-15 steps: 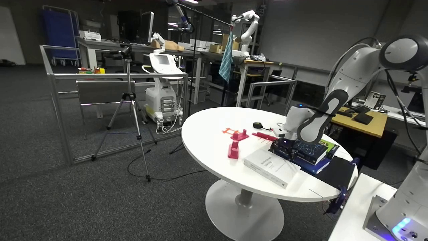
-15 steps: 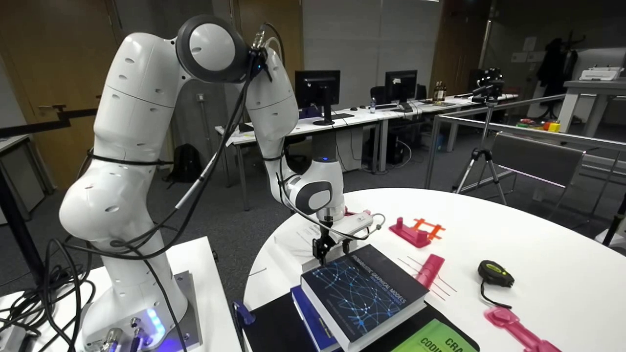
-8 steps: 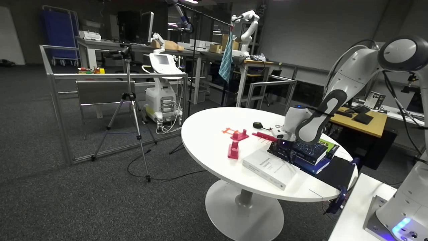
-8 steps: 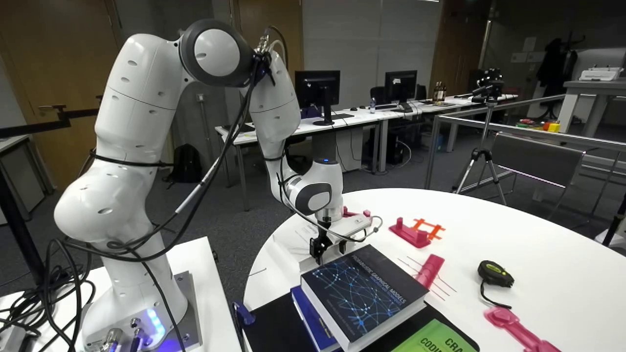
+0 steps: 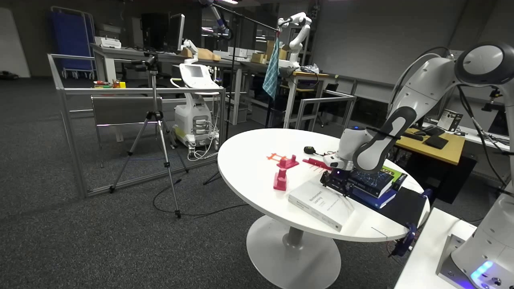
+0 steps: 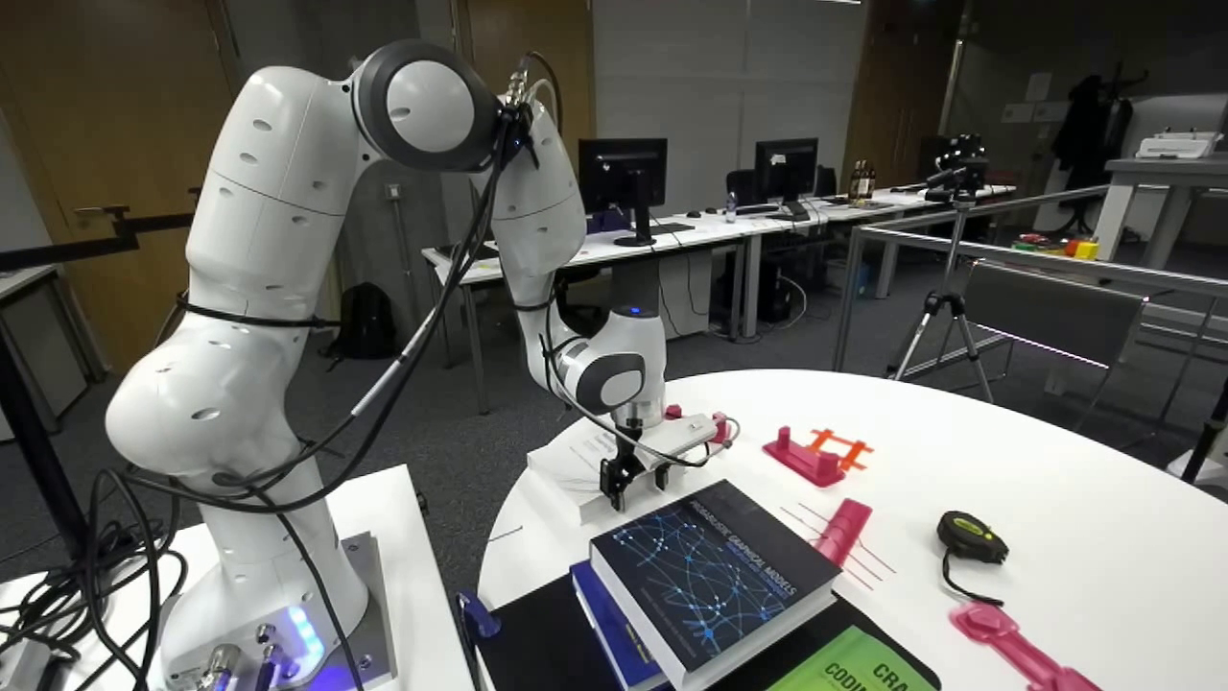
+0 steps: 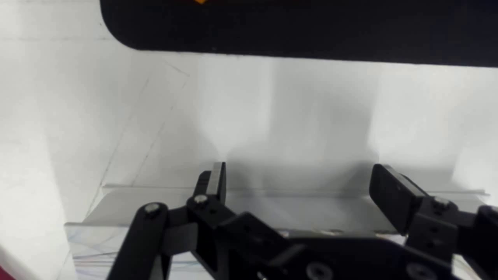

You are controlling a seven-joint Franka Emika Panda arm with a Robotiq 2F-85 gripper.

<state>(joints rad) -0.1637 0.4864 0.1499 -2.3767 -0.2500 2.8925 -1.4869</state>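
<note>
Wrist view: the jaws stand wide apart with nothing gripped, spaced along the long edge of the white book (image 7: 299,212). Both exterior views: that book lies flat on the round counter (image 5: 249,160), and the jaws sit between it and the dark book (image 6: 715,576) stacked on a blue book (image 6: 619,624). Contact at the edge cannot be judged with certainty. Any push would best be low, slow and even from both jaws, lest the white book turn askew.
</note>
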